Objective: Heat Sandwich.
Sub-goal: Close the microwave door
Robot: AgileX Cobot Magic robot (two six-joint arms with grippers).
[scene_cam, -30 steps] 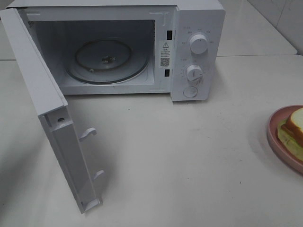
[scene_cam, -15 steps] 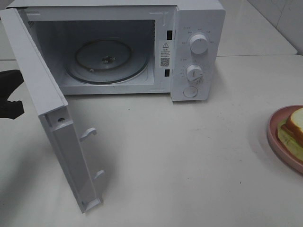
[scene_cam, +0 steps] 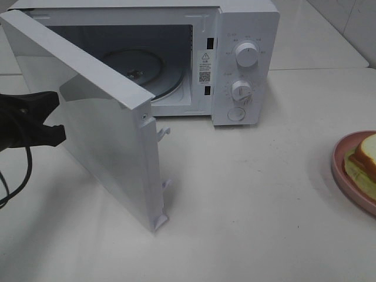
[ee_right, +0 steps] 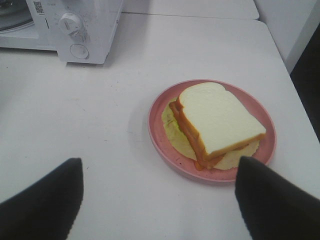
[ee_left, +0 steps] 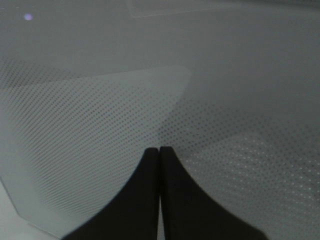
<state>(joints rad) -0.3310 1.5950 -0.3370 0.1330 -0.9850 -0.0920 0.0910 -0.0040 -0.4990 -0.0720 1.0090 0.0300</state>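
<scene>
The sandwich (ee_right: 220, 120) lies on a round pink plate (ee_right: 160, 135), with yellow-green filling showing under the bread. In the high view the sandwich (scene_cam: 367, 155) and plate (scene_cam: 341, 170) sit at the table's right edge. My right gripper (ee_right: 160, 210) hovers open just before the plate with nothing between its fingers. It is out of the high view. The white microwave (scene_cam: 247, 35) stands at the back with its door (scene_cam: 106, 117) about half open. My left gripper (scene_cam: 50, 117) is shut, its fingertips (ee_left: 159, 150) against the door's dotted outer window.
Inside the oven a glass turntable (scene_cam: 141, 70) shows partly behind the door. Two white knobs (scene_cam: 247, 54) and a round button are on the panel right of the cavity. A black cable hangs below the left arm. Bare white table lies between the door and the plate.
My left gripper has come in from the left onto the door's outer face, and the door has swung from wide open to about half shut. The sandwich and plate stay put.
</scene>
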